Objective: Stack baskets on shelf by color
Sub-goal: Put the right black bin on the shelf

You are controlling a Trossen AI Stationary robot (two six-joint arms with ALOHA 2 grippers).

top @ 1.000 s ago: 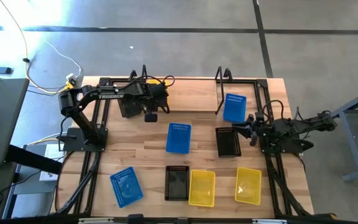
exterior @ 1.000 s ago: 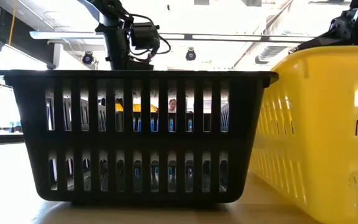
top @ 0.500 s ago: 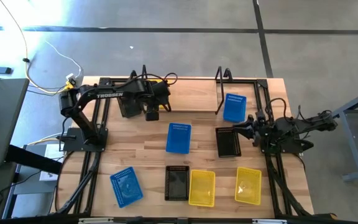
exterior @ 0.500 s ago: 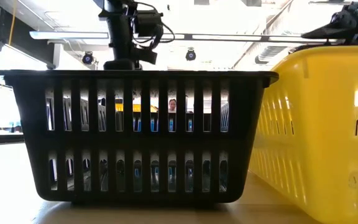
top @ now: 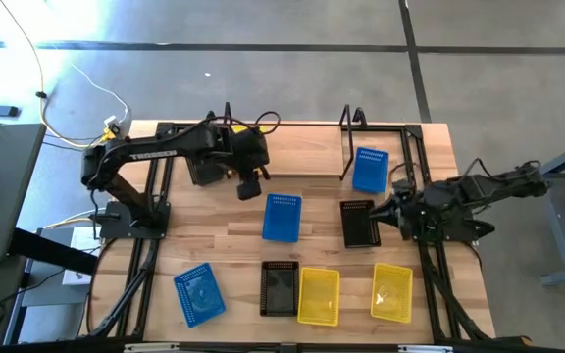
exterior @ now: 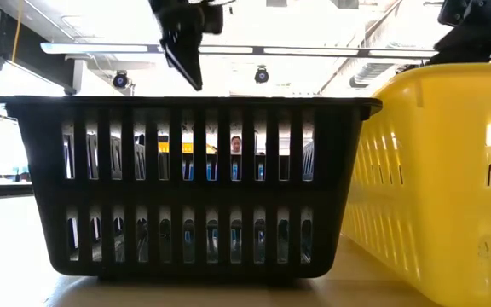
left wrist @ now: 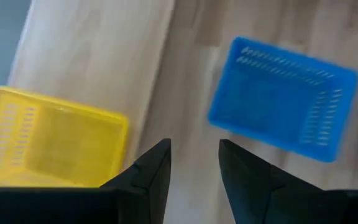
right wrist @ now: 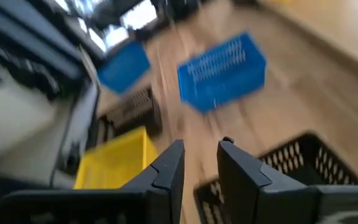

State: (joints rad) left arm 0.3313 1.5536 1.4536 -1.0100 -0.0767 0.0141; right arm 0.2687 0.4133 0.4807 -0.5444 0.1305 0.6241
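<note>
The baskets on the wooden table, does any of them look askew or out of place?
Mostly orderly, all upright. Only the blue perforated plastic basket at the table's near-left corner sits twisted, out of square with the black and yellow baskets lined up beside it.

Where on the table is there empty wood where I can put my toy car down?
There is bare wood on the table between the middle blue basket and the near-left blue basket. The shelf at the far edge also looks bare, except for a yellow basket at its left end. The near edge is crowded: a black basket and two yellow baskets sit close together.
</note>
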